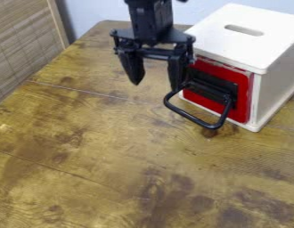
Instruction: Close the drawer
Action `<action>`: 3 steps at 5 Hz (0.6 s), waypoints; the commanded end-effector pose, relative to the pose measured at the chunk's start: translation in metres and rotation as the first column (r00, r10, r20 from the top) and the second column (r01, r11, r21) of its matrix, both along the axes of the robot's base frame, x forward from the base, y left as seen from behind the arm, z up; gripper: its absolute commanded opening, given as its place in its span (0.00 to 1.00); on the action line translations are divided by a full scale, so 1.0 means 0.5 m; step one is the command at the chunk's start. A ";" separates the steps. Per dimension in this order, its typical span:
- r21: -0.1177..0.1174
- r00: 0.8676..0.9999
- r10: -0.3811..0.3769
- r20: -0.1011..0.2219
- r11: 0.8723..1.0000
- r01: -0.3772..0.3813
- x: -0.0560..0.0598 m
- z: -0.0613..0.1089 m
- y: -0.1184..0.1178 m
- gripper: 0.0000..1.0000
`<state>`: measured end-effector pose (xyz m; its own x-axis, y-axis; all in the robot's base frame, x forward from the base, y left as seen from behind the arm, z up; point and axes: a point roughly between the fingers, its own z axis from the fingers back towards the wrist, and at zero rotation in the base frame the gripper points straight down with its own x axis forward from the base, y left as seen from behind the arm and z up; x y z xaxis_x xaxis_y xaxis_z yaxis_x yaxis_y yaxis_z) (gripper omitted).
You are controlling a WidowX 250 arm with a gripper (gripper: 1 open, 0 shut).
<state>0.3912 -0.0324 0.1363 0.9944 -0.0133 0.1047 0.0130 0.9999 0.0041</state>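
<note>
The drawer shows as a red front with a big black loop handle, set in the white cabinet at the upper right. The front looks flush with the cabinet face. My black gripper hangs open above the table, to the left of the drawer, with its fingers pointing down and nothing between them. The right finger is near the handle's upper end but apart from it.
The worn wooden table fills most of the view. A slatted wooden panel stands at the far left. The cabinet's white top has a slot.
</note>
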 end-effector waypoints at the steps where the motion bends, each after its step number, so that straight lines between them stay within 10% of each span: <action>1: 0.012 0.996 0.003 0.092 1.000 -0.004 0.000 0.070 0.027 1.00; 3: 0.032 0.986 0.141 0.086 0.989 -0.144 -0.003 0.068 0.008 1.00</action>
